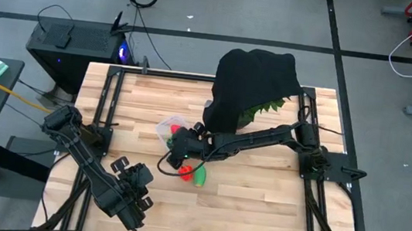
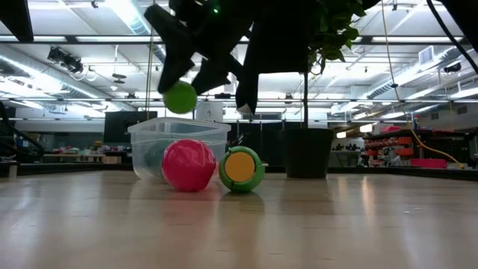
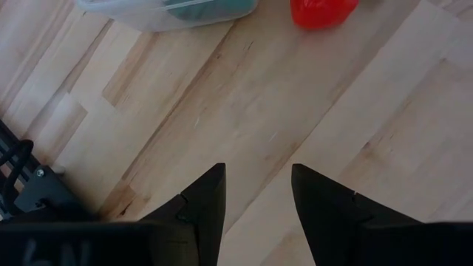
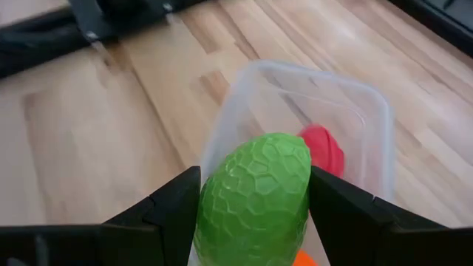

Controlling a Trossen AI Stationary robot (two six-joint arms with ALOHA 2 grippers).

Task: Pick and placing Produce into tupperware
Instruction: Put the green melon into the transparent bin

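Note:
The clear tupperware [image 1: 170, 125] sits mid-table; in the right wrist view the tupperware [image 4: 355, 111] holds a red toy [image 4: 324, 150]. My right gripper [image 4: 255, 185] hangs just above it, shut on a light green bumpy toy [image 4: 255, 198], which the low view shows as the green ball [image 2: 180, 97] over the box [image 2: 153, 142]. A red ball [image 2: 188, 164] and a green toy with an orange face [image 2: 241, 169] rest on the table beside the box. My left gripper [image 3: 259, 177] is open near the table's near-left corner, touching nothing. My right gripper pinches the light green toy by its two opposite sides [image 4: 214, 199] between the two fingers [image 4: 174, 203]. The fingers come slanting down from the table's right side. The toy is lifted clear and hangs in the air above the tupperware's rim [image 2: 179, 123].
A black cloth [image 1: 255, 82] over spiky green leaves [image 1: 263, 109] stands at the far side, to the right of the box and a bit farther back. A dark-green thing [image 3: 199, 9] shows inside the box in the left wrist view. Bare wood lies along the table's near side [image 1: 256, 222].

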